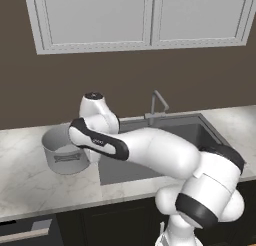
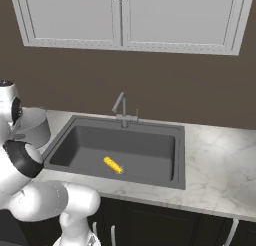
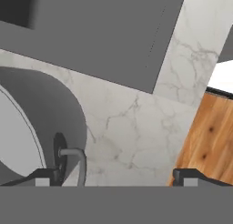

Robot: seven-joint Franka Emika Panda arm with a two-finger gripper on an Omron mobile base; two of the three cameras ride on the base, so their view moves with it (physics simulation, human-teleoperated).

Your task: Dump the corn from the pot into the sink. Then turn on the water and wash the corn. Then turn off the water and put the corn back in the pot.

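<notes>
Faucet stands behind sink holding corn.

Kitchen: marble counter, recessed sink with faucet, wall cabinets above.

In the left base view we see the sink at centre right, sunk into the counter that runs across the middle of the frame. The pot stands on the counter just left of the sink, at middle left, partly behind the arm. The faucet rises behind the sink's back edge, and the cabinets hang across the top. In the right base view the corn lies in the sink, toward its front, left of centre in the frame. The pot sits at the far left.
</notes>
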